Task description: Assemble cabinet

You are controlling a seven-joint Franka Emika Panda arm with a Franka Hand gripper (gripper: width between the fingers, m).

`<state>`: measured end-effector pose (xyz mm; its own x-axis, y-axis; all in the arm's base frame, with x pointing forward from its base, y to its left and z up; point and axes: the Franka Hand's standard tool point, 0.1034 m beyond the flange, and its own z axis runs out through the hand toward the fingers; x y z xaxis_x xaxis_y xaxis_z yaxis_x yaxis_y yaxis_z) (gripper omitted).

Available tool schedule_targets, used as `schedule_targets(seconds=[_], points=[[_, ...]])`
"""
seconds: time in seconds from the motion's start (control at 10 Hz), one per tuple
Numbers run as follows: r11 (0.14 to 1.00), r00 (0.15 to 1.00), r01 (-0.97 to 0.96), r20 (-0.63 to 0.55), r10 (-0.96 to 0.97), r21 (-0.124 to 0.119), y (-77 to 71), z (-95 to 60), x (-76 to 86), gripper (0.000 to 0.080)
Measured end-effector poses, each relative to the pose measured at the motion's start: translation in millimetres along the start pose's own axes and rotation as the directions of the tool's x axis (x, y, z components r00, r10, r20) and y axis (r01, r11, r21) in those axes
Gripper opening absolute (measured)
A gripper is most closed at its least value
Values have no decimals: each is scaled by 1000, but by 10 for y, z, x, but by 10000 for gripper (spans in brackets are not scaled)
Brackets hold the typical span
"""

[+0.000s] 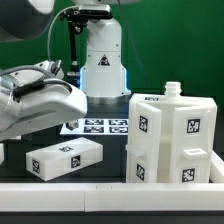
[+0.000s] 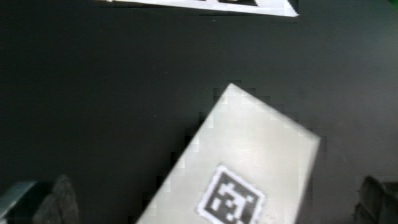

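1. Cabinet [image 1: 172, 140] first: we see its white boxy body standing on the black table [image 1: 110, 160], at the exterior view's right, tags on its faces and a small knob sticking up from its top.
2. We judge the body largely built, with two doors standing ajar on its front and a handle sticking out about halfway up each.
3. Left over, we spot one loose white block [image 1: 65, 158] lying flat on the table, well apart from the body, toward the exterior view's left; it carries a tag on top.
4. So, by our reading, the job is part done: that loose piece is not yet joined to the body.
5. Behind both, the marker board [image 1: 98, 126] lies flat near the robot base [image 1: 103, 62].
6. Now the gripper [image 2: 217, 205]: in the wrist view we look down on a tagged white panel [image 2: 249, 160] between two dark fingertips [image 2: 45, 200] at the frame's edges.
7. We see the jaws spread wide, clear of the panel on both sides, holding nothing, touching nothing as far as we can tell.
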<state>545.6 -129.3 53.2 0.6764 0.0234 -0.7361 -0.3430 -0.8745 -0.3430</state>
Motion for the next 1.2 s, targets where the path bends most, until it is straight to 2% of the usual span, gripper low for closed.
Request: schedule_targets(seconds=[0.1,0.2,0.3,0.4,0.5,0.8,0.9,1.0,1.1,1.2], points=[[999,998,-32,-49,30,-34,-24,-52,18,797],[996,985,-67,-164,57,-58,-85,-103,73,797],[995,970,-80,-236,62,-68,-119,-76,11,795],[994,939,-90,-338,61,-70,-122,-115,69,795],[992,899,-96,-435,51,-82,-125,-150,75,795],[988,798,-118,-602,33,-103,-79,-185,104,795],[984,734,-147,-677,43,-97,-49,-237,158,795],[973,662,-223,-741,110,-55,-10,-217,197,795],[960,602,-281,-781,168,-11,-66,-159,239,795],[949,517,-315,-834,190,21,-123,-169,299,795]])
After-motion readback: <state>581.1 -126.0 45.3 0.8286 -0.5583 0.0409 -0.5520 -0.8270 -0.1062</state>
